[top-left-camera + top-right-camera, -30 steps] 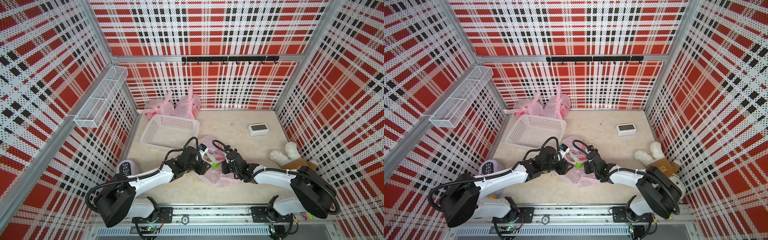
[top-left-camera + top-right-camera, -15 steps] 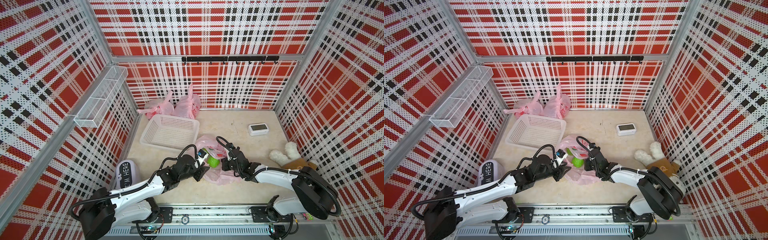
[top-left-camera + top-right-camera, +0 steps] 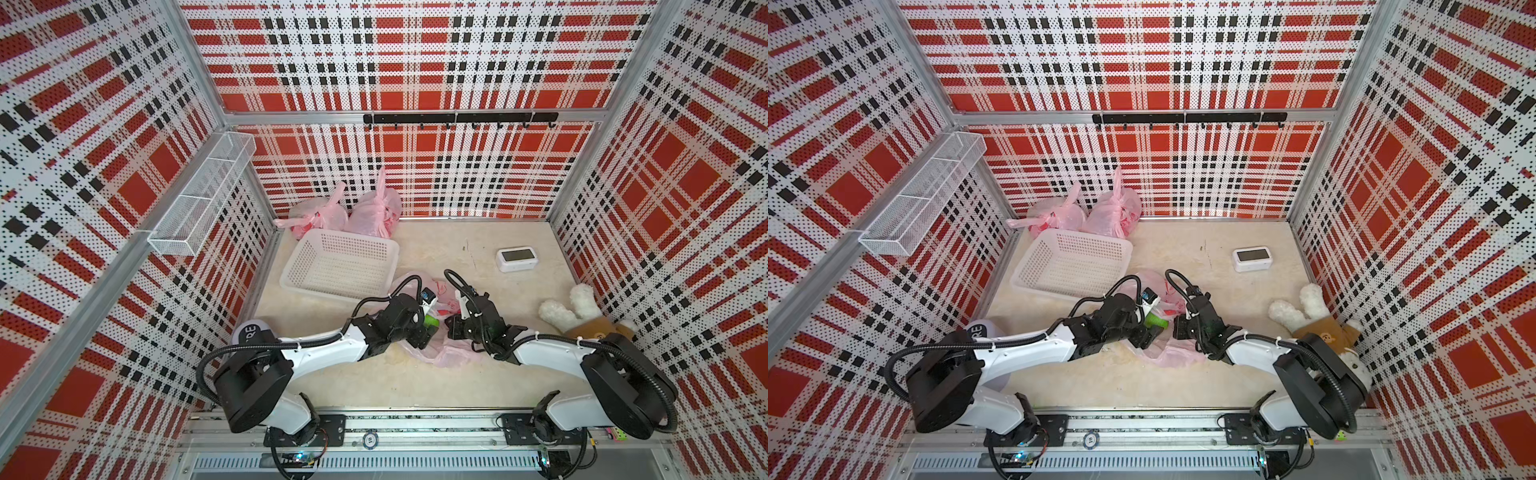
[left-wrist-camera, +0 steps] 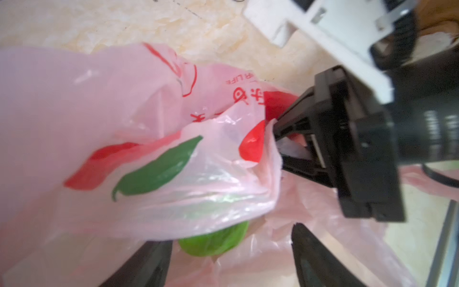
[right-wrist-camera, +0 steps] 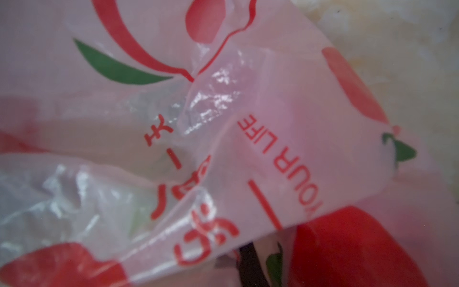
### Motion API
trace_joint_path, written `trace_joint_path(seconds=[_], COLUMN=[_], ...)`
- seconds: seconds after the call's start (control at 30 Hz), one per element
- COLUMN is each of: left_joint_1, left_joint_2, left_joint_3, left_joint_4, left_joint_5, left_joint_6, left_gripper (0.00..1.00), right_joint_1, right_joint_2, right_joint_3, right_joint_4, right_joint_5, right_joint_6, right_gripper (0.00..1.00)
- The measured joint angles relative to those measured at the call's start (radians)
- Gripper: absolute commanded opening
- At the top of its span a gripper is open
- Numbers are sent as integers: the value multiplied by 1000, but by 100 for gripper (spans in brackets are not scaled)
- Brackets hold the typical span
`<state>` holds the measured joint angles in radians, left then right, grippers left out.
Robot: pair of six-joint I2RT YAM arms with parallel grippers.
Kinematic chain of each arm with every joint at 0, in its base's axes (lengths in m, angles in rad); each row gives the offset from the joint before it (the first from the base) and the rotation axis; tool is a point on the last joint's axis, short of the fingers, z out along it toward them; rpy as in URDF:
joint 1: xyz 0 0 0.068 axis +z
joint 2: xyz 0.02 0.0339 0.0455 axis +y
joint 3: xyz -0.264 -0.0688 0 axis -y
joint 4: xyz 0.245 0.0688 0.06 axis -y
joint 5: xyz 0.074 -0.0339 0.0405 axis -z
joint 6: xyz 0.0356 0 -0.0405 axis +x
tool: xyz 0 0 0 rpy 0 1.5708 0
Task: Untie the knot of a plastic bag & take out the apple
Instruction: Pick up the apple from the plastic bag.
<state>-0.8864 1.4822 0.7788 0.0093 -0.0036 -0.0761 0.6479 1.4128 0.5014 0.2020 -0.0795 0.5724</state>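
A pink plastic bag (image 3: 446, 355) (image 3: 1173, 353) with red and green print lies crumpled near the front, between both grippers. I see no knot on it; its mouth gapes. The green apple (image 3: 431, 321) (image 3: 1156, 322) peeks out under the bag's upper fold (image 4: 99, 111). In the left wrist view the apple (image 4: 216, 241) sits between the spread fingers of my left gripper (image 4: 227, 238) (image 3: 428, 328), which is open and not touching it. My right gripper (image 3: 451, 328) (image 4: 278, 139) is shut on the bag's edge. The bag (image 5: 273, 99) fills the right wrist view.
A white basket (image 3: 340, 266) stands just behind the bag, with two tied pink bags (image 3: 320, 214) (image 3: 376, 208) at the back wall. A small white clock (image 3: 517, 258) and a plush toy (image 3: 577, 309) lie to the right. A wire shelf (image 3: 203, 195) hangs on the left wall.
My left arm drew back toward the front left, then came in again to the bag's mouth with its jaws wider. The right gripper kept its hold on the bag's edge.
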Motion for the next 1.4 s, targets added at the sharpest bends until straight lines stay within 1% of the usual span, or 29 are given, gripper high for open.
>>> trace_joint_path(seconds=[0.2,0.37,0.43,0.5,0.63,0.73,0.9,1.13,1.3,1.4], left_joint_1=[44,56,56,56,56,56,54,19,10,17], left_joint_2=[90,189,229,251,260,253,154,-105,-281,-342], left_joint_3=[21,51,69,86,90,89,32,-89,-92,-61], left_joint_4=[26,52,63,81,95,95,98,94,41,-3], left_joint_5=[27,68,83,95,106,116,144,180,178,173], left_joint_6=[38,45,44,42,32,28,27,32,33,34], left_gripper=[80,79,75,69,59,55,53,51,52,52], right_joint_1=[-8,-9,-9,-9,-14,-14,-17,-37,-43,-43], right_joint_2=[54,81,89,93,93,92,74,65,65,63], right_joint_3=[1,3,8,10,13,26,92,176,205,233], right_joint_4=[20,23,28,28,17,-15,-128,-215,-257,-288], right_joint_5=[-49,-55,-57,-58,-55,-42,23,70,86,96], right_joint_6=[4,4,4,4,-1,-13,-64,-147,-200,-246], right_gripper=[0,0,0,0,0,0,0,0,0,0])
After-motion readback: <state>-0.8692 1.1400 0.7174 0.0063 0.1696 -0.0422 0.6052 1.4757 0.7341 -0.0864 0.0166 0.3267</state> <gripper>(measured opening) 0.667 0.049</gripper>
